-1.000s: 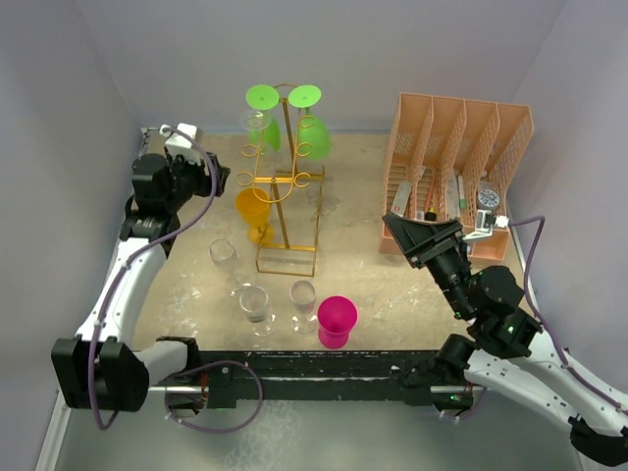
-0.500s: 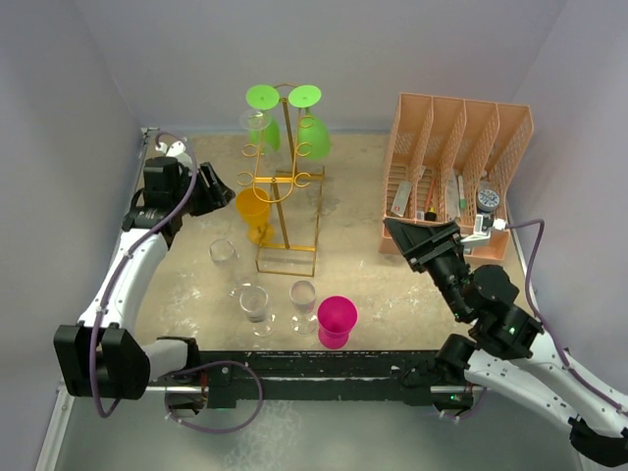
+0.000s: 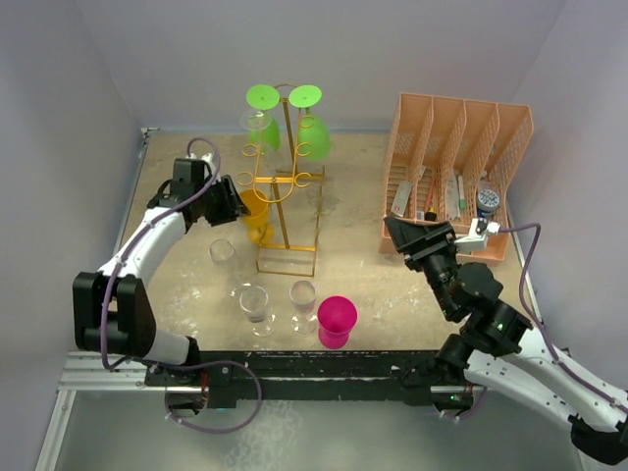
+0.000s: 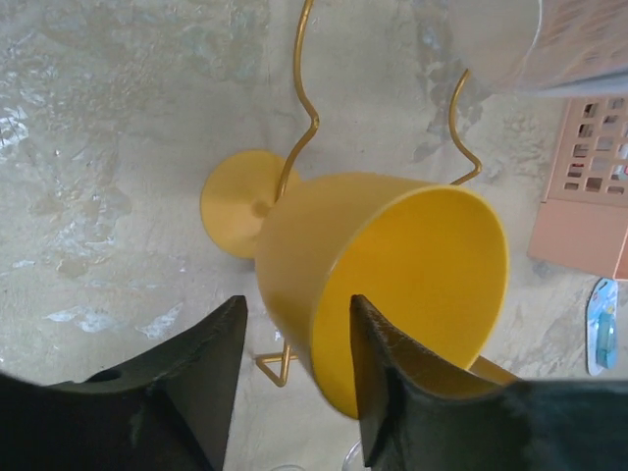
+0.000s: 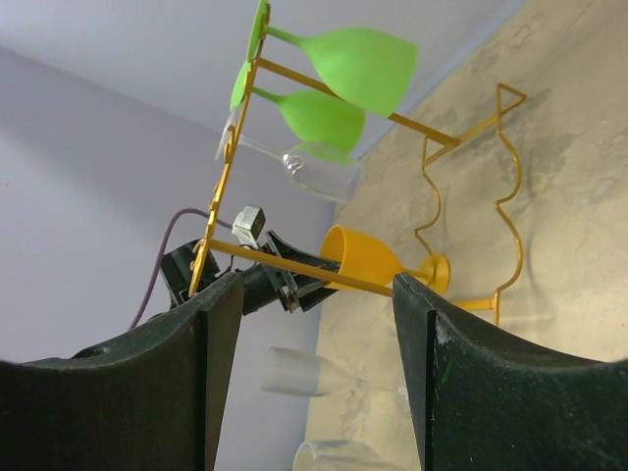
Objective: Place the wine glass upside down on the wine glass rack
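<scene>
Yellow glass (image 4: 392, 280) (upright) btwn left tool (image 4: 296, 312)

Two green glasses (image 3: 267, 135) (image 3: 316, 139), four clear glasses (image 3: 253, 122) (image 3: 223, 252) (image 3: 254, 299) (image 3: 303, 292), one yellow glass (image 3: 253, 212), one magenta glass (image 3: 337, 316), one gold rack (image 3: 287, 228), one peach organizer (image 3: 461, 128)

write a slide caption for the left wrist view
Left gripper open astride the rim of the yellow plastic wine glass, beside the gold wire rack.
</scene>
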